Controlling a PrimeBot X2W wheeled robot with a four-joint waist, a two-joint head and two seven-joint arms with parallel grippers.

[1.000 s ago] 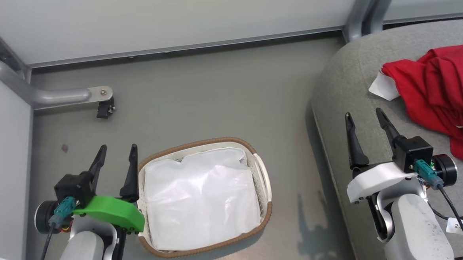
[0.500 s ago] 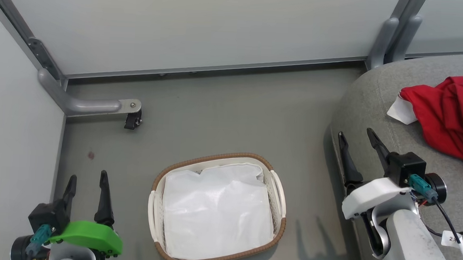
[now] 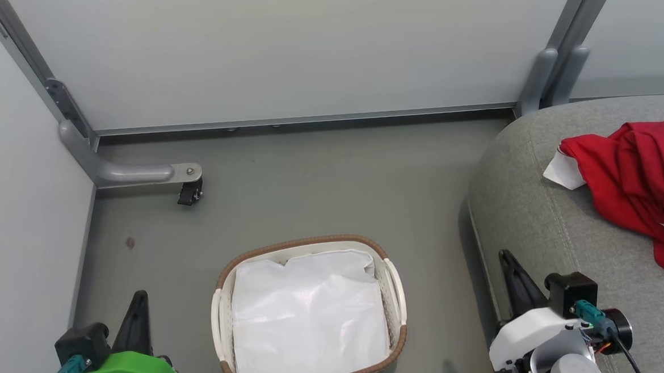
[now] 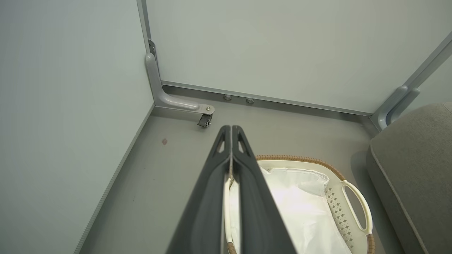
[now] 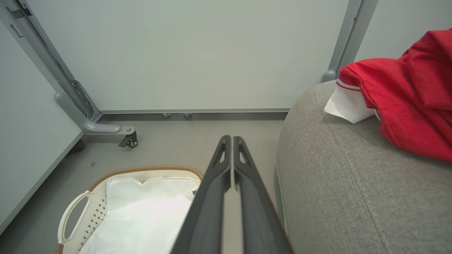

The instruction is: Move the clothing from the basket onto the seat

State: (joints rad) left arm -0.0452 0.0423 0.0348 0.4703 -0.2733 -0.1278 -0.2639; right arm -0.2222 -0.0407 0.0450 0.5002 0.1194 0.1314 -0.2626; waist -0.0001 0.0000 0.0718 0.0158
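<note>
Jaws of both grippers are pressed fully together, with nothing between them. At the lower left of the head view, the left gripper (image 3: 139, 300) rises from a green cover (image 3: 129, 368) and points up the picture over the grey floor (image 3: 310, 174), just left of the basket (image 3: 306, 240) and apart from it. In the left wrist view its two dark fingers (image 4: 212, 197) meet along their length; their tips appear near a small black caster (image 4: 204, 121) on a grey bracket at the foot of the pale wall (image 4: 265, 42). The basket stands upright on the floor between the two grippers, brown rim uppermost, and its white lining (image 3: 308, 316) lies crumpled and exposed across the inside. At the lower right of the head view, the right gripper (image 3: 507, 259) extends from a white cover (image 3: 529, 336), its joined fingers lying along the rounded edge of the seat (image 3: 535, 220). In the right wrist view those fingers rise between the basket at the left and the seat at the right, touching neither. The clothing (image 3: 639, 180) lies in a bunched red heap on the seat, at the right edge of the head view. A white piece (image 3: 563, 172) shows at its left end. The heap is well apart from the basket and from the right gripper.
</note>
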